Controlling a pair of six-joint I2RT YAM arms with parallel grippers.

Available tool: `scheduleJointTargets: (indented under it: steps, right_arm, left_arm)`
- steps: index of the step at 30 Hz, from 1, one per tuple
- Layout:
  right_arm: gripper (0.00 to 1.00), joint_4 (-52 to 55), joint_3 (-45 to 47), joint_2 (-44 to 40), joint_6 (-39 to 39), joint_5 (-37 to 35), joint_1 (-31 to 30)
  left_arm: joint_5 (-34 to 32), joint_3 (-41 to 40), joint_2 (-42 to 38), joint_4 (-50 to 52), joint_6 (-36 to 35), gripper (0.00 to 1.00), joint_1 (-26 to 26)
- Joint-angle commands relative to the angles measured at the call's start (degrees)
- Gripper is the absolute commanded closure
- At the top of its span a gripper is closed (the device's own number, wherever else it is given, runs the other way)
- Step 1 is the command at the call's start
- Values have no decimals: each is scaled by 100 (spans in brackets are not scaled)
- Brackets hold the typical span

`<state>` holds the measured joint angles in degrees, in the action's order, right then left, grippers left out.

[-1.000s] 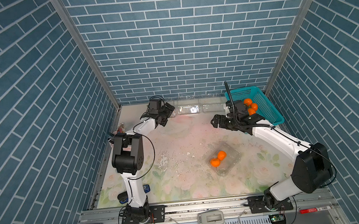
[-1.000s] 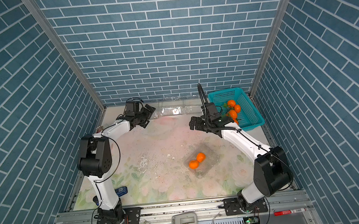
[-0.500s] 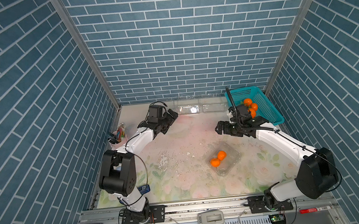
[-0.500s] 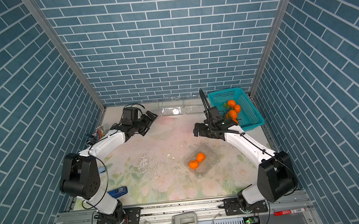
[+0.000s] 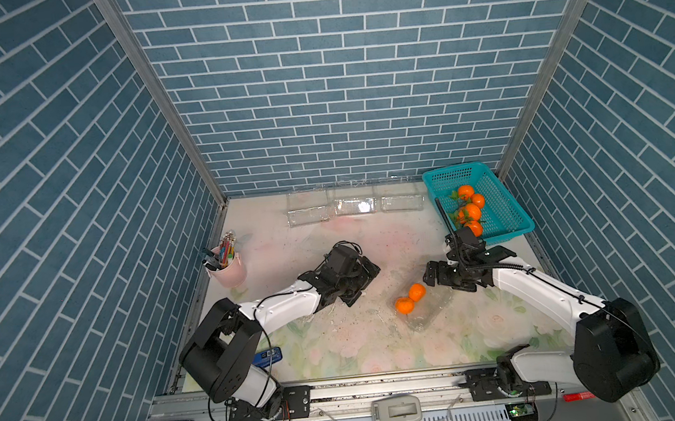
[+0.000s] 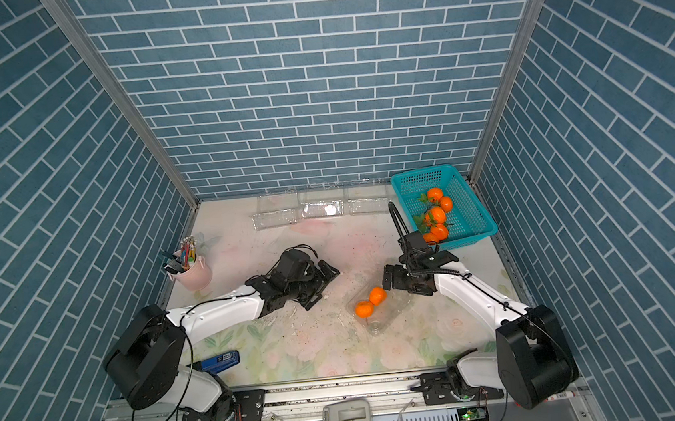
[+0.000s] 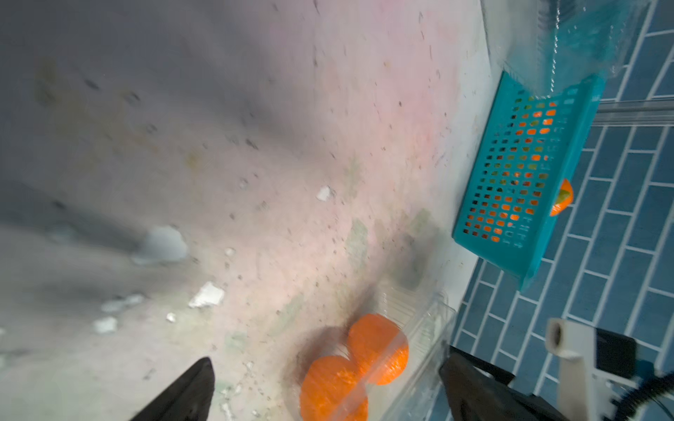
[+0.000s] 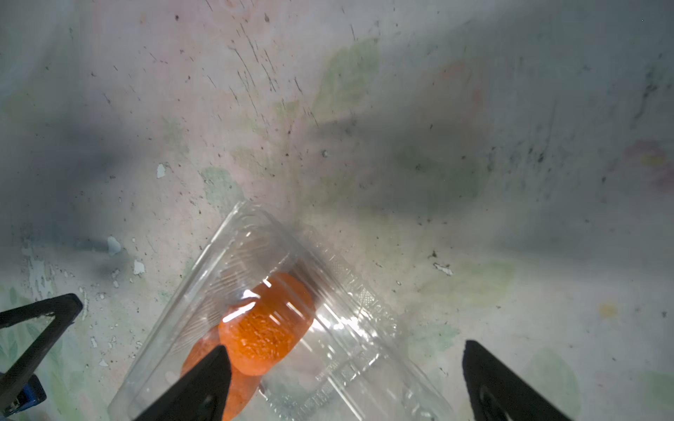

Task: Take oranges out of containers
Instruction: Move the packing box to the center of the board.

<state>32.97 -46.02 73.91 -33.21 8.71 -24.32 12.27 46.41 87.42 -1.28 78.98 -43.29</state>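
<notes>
Two joined oranges lie in one end of a clear container in the middle of the table. Through its plastic the wrist views show the oranges and the container. My left gripper is open, just left of the container and pointing at it. My right gripper is open above the container's far right end. Neither touches it. Three empty containers stand at the back wall.
A teal basket at the back right holds several oranges. A pink pencil cup stands at the left edge. A small blue object lies at the front left. White crumbs dot the table.
My left arm has swung from the back left corner toward the middle, next to the container. My right arm has come down from the basket to the container. Both grippers stayed open.
</notes>
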Motion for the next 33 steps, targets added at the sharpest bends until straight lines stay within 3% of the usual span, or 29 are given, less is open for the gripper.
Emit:
scheduleJointTargets:
  steps: [1,7,20,27,33]
  right_arm:
    - [2,-300,103,-61,-176,96,-4]
    - [2,-630,305,-77,-346,339,-11]
    - [2,-959,558,-191,-564,539,-25]
    - [2,-1206,572,-213,-887,771,-64]
    - [2,-1437,345,78,-1099,963,-119]
  left_arm:
    - [-152,-252,201,-771,1006,1,-368]
    - [-580,-306,80,-769,1430,1,-927]
    - [-996,-612,157,-1585,2262,1,-1383]
    - [-1118,-546,236,-1770,2273,1,-1220]
    - [-712,-478,348,-1848,1919,1,-598]
